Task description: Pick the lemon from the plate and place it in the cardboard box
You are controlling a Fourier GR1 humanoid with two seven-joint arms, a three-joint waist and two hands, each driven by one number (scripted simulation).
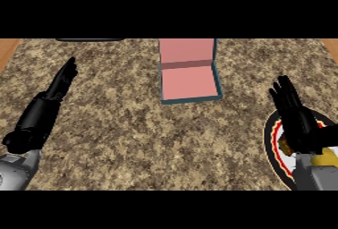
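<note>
The right hand [295, 117] hangs over the plate [272, 147] at the desk's [132, 134] right edge, near its front corner, fingers straight and pointing away toward the far edge, holding nothing. Its palm and wrist cover most of the plate's middle, so only the dark rim, a strip of red-and-white inner band and a little of what lies there can be seen. The lemon [326, 157] shows as a yellow patch right beside the wrist, at the plate's right side, mostly hidden by the forearm; whether the hand touches it cannot be told. A small brownish patch sits just left of the wrist, too hidden to name.

The hand seems held flat and stretched because it is lining up above the fruit before curling round it; the pick looks not yet made.

The cardboard box [189, 71] lies open at the middle of the desk's far edge, pink inside with a teal rim, well apart from the plate, its open top giving a plain target for the drop.

The left hand [63, 80] rests near the left edge, fingers straight and relaxed, out of the way.
</note>
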